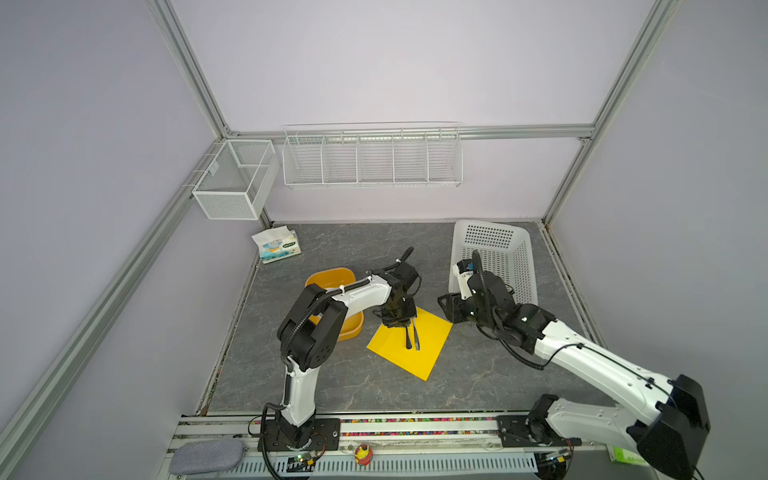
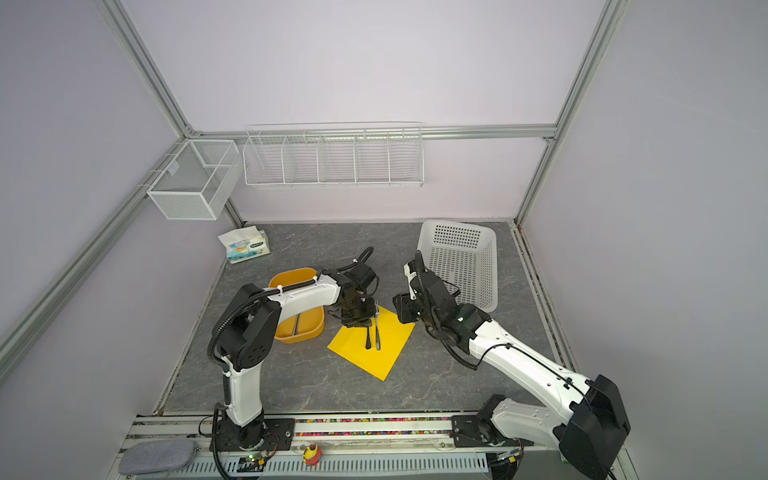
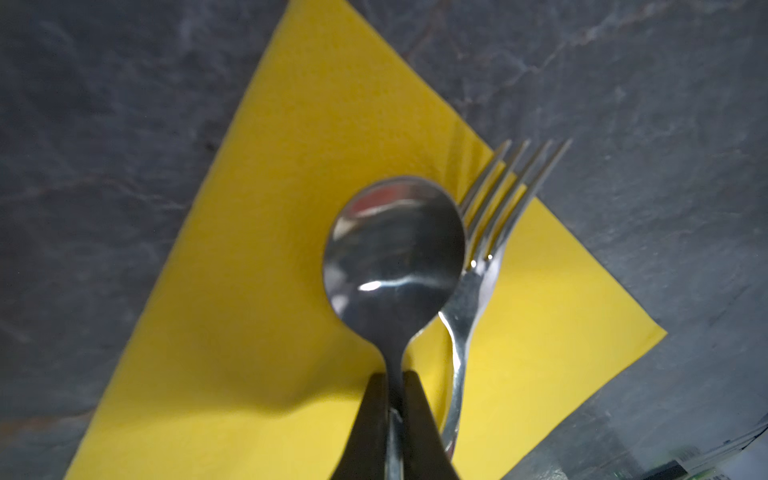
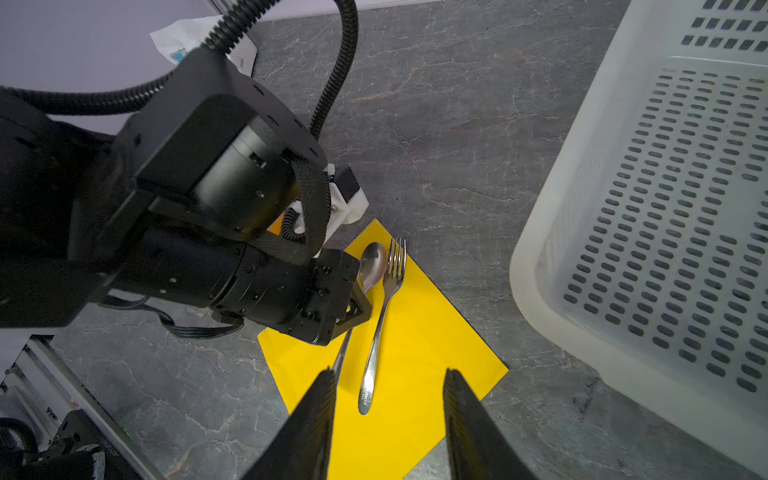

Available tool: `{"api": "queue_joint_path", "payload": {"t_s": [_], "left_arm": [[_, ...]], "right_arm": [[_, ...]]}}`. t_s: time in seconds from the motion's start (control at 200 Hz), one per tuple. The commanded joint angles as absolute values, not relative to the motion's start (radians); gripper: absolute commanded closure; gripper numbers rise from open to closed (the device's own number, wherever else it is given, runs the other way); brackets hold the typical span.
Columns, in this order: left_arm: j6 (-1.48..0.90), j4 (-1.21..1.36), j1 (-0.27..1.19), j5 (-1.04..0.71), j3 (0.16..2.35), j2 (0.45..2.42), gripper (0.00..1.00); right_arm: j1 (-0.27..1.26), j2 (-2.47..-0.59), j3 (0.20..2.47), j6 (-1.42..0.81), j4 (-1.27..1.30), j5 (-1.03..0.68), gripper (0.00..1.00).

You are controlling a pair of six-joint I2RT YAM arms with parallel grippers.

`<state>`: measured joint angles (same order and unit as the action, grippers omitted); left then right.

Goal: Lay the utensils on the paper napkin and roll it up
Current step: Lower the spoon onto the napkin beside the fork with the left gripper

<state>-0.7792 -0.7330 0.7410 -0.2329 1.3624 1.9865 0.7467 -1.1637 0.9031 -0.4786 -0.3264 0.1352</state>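
The yellow paper napkin [image 1: 432, 340] [image 2: 395, 340] lies flat on the grey table, one corner pointing away from the arms. Two utensils rest on it side by side, a spoon [image 3: 395, 249] [image 4: 372, 264] and a four-tined fork [image 3: 478, 282] [image 4: 382, 316]. My left gripper [image 1: 401, 326] [image 3: 395, 382] reaches down at the napkin's far corner, its fingers shut on the spoon's neck. The fork's tines stick out past the napkin's edge. My right gripper [image 1: 446, 307] [image 4: 388, 378] hovers open beside the napkin, with nothing between its fingers.
An orange-yellow tray [image 1: 332, 276] sits left of the napkin, partly under the left arm, with a silver piece inside [image 2: 297, 324]. A white perforated basket [image 1: 494, 257] stands at the back right. A tissue pack [image 1: 276, 245] lies at the back left. Wire baskets [image 1: 372, 158] hang on the wall.
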Motion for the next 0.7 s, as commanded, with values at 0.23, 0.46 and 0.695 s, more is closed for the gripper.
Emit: {"api": "queue_joint_path", "payload": {"t_s": [0.23,0.46,0.695], "left_arm": [[-0.795,-0.743,0.749,-0.226,1.383,1.978,0.91],[-0.830,-0.710,0.749,-0.229,1.365,1.962,0.94],[-0.866,-0.678,0.749,-0.217,1.342,1.949,0.95]], "right_arm": [[0.741,-1.168,0.900,-0.486,-0.343,0.150,0.55],[0.742,-1.172,0.900,-0.488,-0.345,0.150,0.54],[0.742,-1.172,0.903,-0.489,-0.348,0.148,0.54]]}}
